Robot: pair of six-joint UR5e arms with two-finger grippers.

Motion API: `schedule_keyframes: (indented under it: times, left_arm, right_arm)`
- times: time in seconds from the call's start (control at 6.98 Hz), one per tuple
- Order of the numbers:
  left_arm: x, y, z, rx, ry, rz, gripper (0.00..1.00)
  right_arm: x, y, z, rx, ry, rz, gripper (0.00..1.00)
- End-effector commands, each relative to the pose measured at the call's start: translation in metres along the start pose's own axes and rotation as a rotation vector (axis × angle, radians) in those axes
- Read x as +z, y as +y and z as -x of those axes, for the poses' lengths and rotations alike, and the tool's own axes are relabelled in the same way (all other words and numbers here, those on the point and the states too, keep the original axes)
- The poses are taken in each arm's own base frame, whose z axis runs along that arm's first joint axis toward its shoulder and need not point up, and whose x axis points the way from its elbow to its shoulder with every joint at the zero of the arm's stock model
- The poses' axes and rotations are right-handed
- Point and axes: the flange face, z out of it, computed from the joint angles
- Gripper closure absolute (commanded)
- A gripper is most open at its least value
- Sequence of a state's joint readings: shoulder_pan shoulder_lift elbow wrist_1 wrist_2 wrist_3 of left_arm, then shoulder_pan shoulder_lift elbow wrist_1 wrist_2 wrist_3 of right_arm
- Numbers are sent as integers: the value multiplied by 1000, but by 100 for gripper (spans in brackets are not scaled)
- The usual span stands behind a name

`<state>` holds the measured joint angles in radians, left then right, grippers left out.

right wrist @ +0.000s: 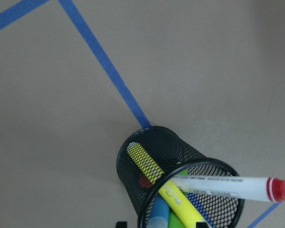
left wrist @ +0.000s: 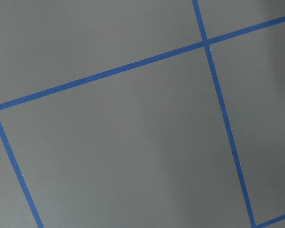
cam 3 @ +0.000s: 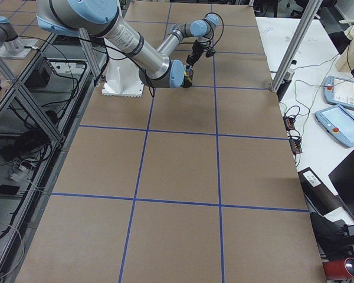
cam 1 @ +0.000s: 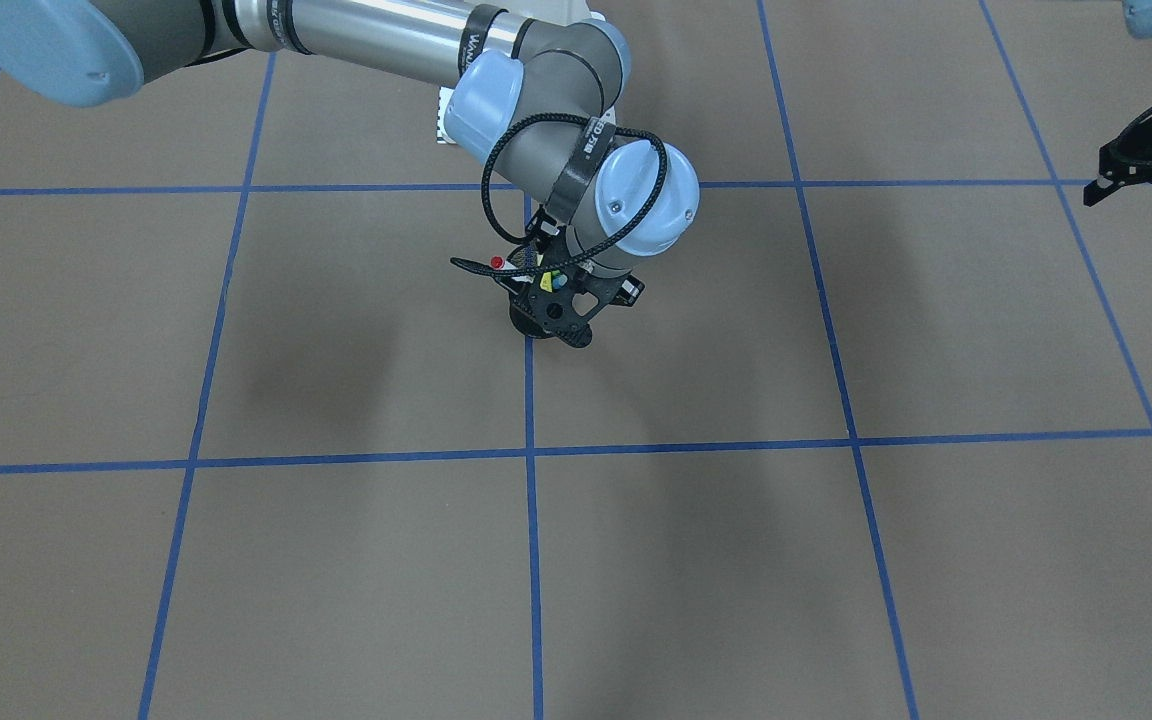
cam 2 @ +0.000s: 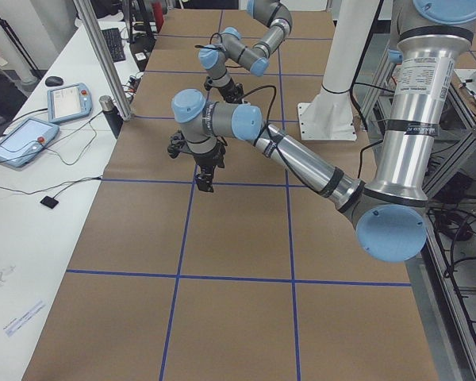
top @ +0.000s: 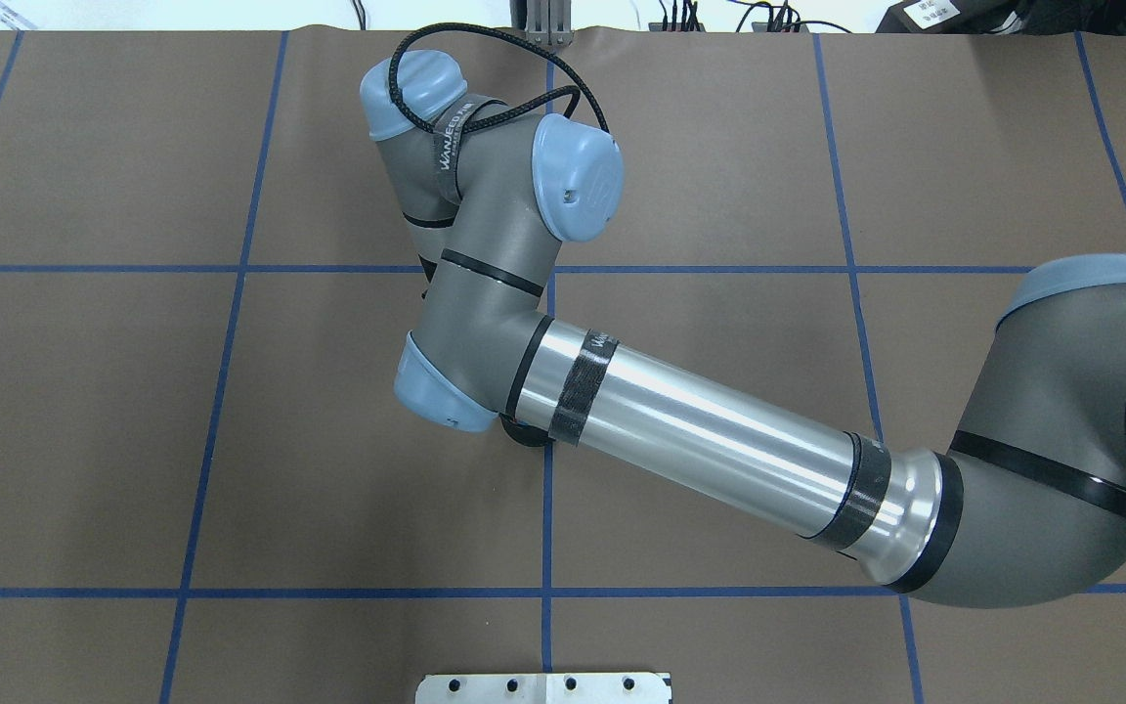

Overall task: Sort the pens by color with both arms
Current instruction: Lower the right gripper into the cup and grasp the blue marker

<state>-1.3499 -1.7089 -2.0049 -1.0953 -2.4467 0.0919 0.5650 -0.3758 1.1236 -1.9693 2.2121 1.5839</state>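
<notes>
Near the middle of the table (cam 1: pixel 336 560), the cup (right wrist: pixel 133 173) stands upright on a blue tape line (right wrist: pixel 109 71), and all four pens are in it. The yellow pen (right wrist: pixel 180 202) leans across the opening, and its lower end shows through the mesh. The blue pen (right wrist: pixel 157 213) and the green pen (right wrist: pixel 175 221) stand just beside it, at the bottom edge of the right wrist view. The white pen (right wrist: pixel 213 184) leans out the most: its shaft crosses over the rim, and its red cap (right wrist: pixel 278 189) lies outside the cup's outline.

The right arm (top: pixel 700 430) reaches in from the right to the centre of the table, its wrist bent down. The right gripper (cam 1: pixel 556 305) hangs directly over the cup, close above the pen tops. From the front, the pen tips show as small coloured dots against the black gripper, and the red cap sticks out to one side. Its fingers stand about half open, but I cannot tell whether they touch any pen.

The left gripper (cam 1: pixel 1141 205) hangs above the table out on the robot's left, well apart from the cup. Its fingers are spread, with nothing between them. Its wrist camera shows only the brown table cover and crossing tape lines.
</notes>
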Motion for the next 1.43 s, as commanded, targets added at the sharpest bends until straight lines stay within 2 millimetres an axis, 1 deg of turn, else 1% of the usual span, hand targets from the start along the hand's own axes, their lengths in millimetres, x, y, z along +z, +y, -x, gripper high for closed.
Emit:
schedule_keyframes:
  times: [0.0,0.29,0.57,1.29]
  left_arm:
    - [0,0,0,-1,0,0,1]
    - [1,1,1,1,-2,-2,1]
    - [7,7,8,4,-2,-10,1]
    - [8,7,8,4,-2,-8,1]
  right_arm:
    - [2,-2,-1,3,2,-2,54]
    - [3,-3,-1,4,3,-5,54]
    - [1,-4,-1,2,-1,-9,56]
    - [2,-1,-3,-3,-3,0,57]
